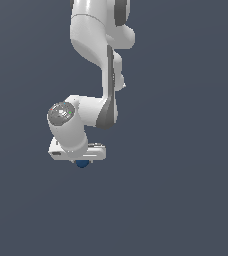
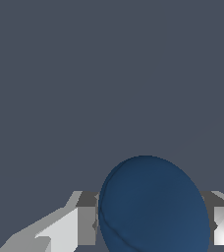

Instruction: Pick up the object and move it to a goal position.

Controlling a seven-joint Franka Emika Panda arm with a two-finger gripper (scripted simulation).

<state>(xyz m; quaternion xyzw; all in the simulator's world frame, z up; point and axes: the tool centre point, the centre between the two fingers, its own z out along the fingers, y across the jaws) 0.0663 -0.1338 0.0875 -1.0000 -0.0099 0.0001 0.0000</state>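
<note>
The small dark blue ball (image 1: 82,163) shows just under the white gripper's (image 1: 82,161) body in the exterior view, mostly hidden by the hand. In the wrist view the ball (image 2: 153,206) fills the space between the two grey-white fingers (image 2: 87,224), which press against its sides. The gripper is shut on the ball. The white arm (image 1: 93,45) reaches down from the top of the exterior view, with the hand in the lower middle of the picture.
A plain dark grey-blue surface (image 1: 186,175) fills the rest of both views. No other objects, containers or edges show.
</note>
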